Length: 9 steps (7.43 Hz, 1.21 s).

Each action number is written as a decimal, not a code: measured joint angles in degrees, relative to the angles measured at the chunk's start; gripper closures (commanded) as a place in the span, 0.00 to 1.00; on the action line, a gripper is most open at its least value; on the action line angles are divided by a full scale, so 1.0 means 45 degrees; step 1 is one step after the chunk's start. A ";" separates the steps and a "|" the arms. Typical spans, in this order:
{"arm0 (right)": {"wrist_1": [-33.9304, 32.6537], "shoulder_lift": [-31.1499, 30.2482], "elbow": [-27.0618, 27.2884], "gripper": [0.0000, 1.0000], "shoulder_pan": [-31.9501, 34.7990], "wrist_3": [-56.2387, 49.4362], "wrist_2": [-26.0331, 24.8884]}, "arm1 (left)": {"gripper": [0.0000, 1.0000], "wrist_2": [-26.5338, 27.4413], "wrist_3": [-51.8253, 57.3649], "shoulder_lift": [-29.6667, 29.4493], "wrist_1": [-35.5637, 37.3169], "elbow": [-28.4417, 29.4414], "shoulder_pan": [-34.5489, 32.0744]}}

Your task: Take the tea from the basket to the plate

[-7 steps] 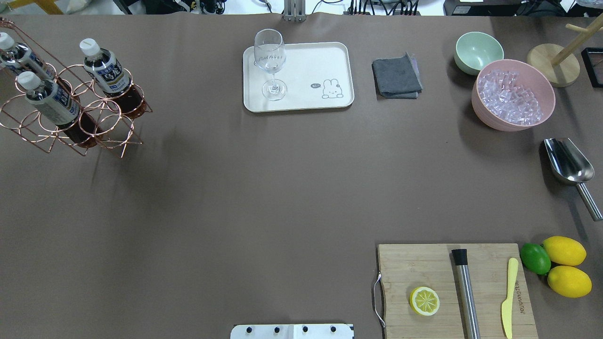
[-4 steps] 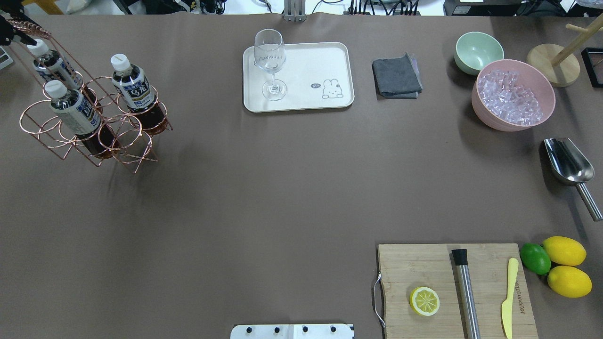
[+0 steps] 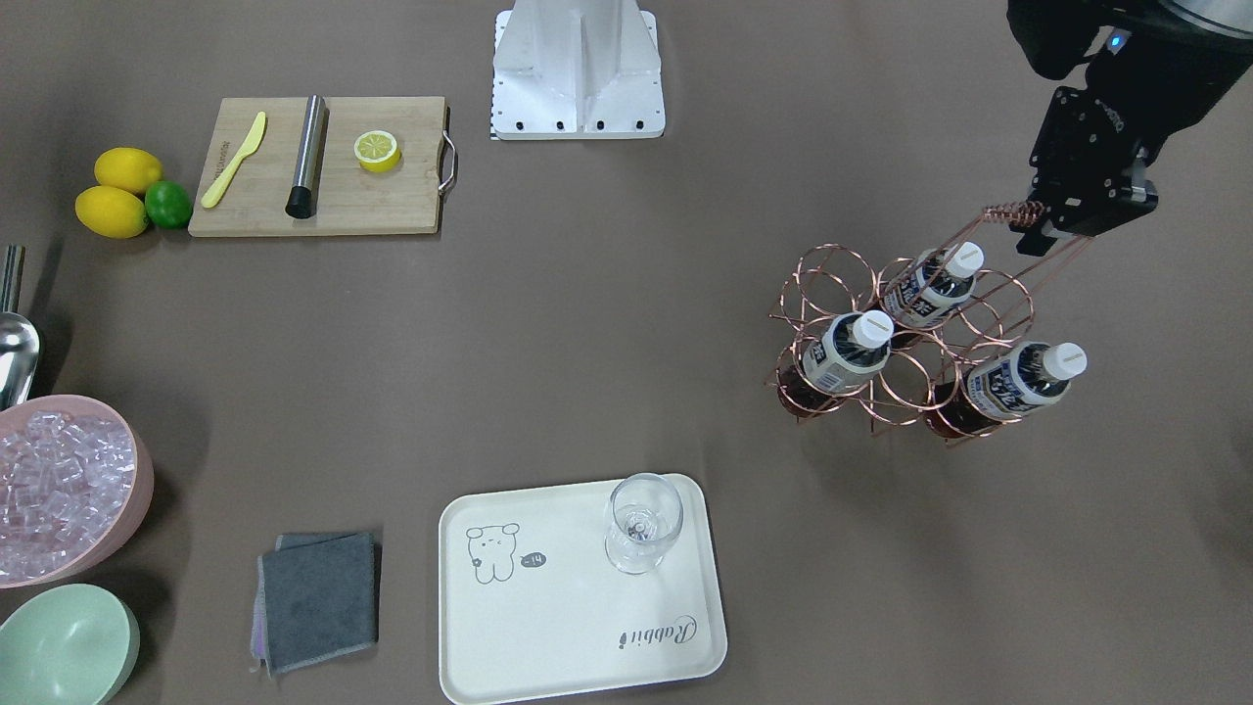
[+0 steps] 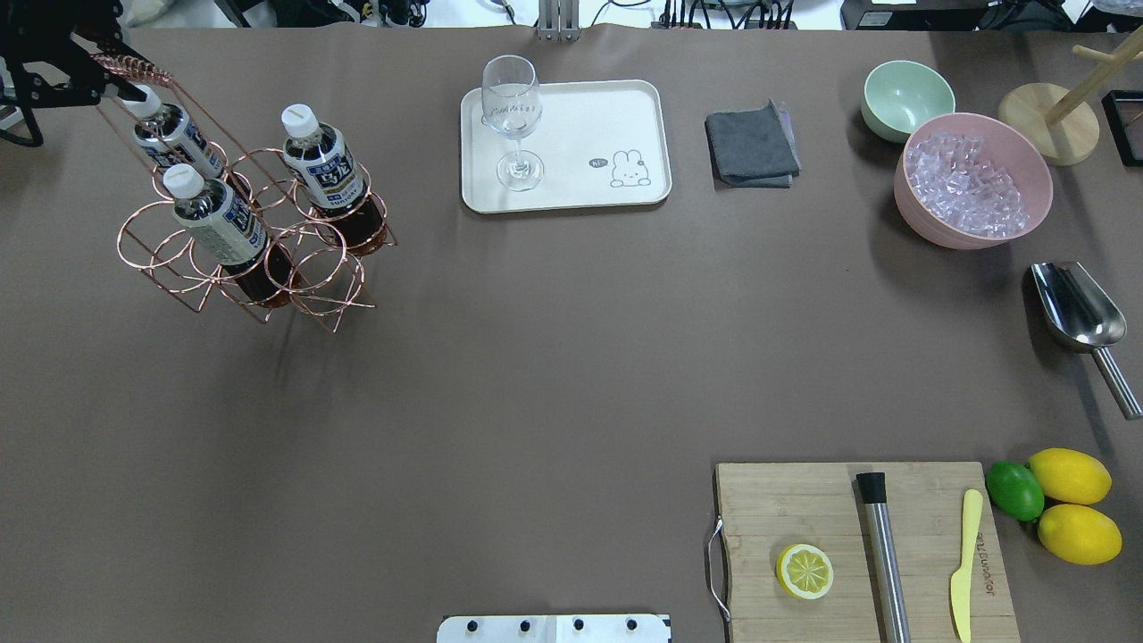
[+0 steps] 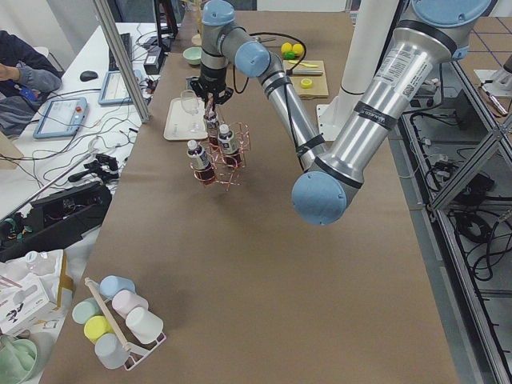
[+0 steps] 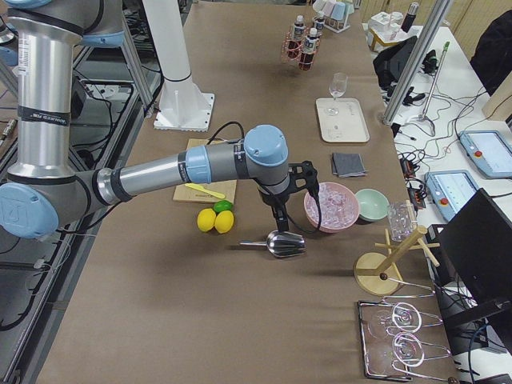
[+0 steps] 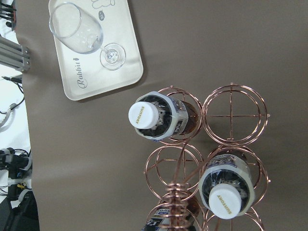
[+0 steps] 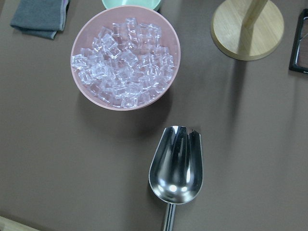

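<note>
Left gripper: the left gripper [image 3: 1040, 227] was clamped on the coiled top of the basket's loop handle, jaws closed round the wire.
Basket: the basket [image 3: 905, 338] hung below that gripper, tilted, and by its offset shadow on the table [image 3: 626, 343] it looked lifted clear of the surface; contact could not be ruled out.
Tea: three tea bottles sat in the rings under the gripper, caps on. One bottle [image 3: 850, 354] was on the side away from the gripper, a second [image 3: 938, 277] just beneath the handle, a third [image 3: 1013, 380] leaning outward at the outer corner. The other three rings were empty.
Plate: the plate [image 3: 578, 636] lay well apart from the left gripper, off to its right, past the basket. It carried a wine glass [image 3: 643, 524] and no bottle.
Right gripper: the right gripper [image 6: 280, 222] hovered over the metal scoop [image 8: 176, 166], with the pink bowl of ice [image 8: 120, 107] just beyond it. It was wide open.
Done: basket in hand, judged to be on its way toward the plate.
Left: set the basket down, release the handle, grasp one bottle, lift it out of its ring, stand it on the bare part of the plate beside the glass.
Progress: early; the transfer itself was not begun.
</note>
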 measured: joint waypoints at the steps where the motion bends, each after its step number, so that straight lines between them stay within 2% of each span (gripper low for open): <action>1: 0.0230 0.0022 0.0077 0.00 -0.0230 0.0006 0.0078 | 1.00 0.0039 -0.0570 -0.0195 -0.0108 -0.0050 0.0203; 3: 0.1401 0.0014 0.0060 0.00 -0.0732 0.0072 0.0341 | 1.00 0.0392 -0.2669 -0.0834 -0.0115 -0.0125 0.0908; 6: 0.3761 -0.0003 -0.0190 0.00 -0.1695 0.1773 0.0520 | 1.00 0.1331 -0.5262 -0.1925 0.0134 -0.0208 0.2376; 9: 0.4859 -0.0041 -0.0587 0.00 -0.2060 0.2274 0.0491 | 1.00 0.2736 -0.7723 -0.3166 0.0611 -0.0193 0.4297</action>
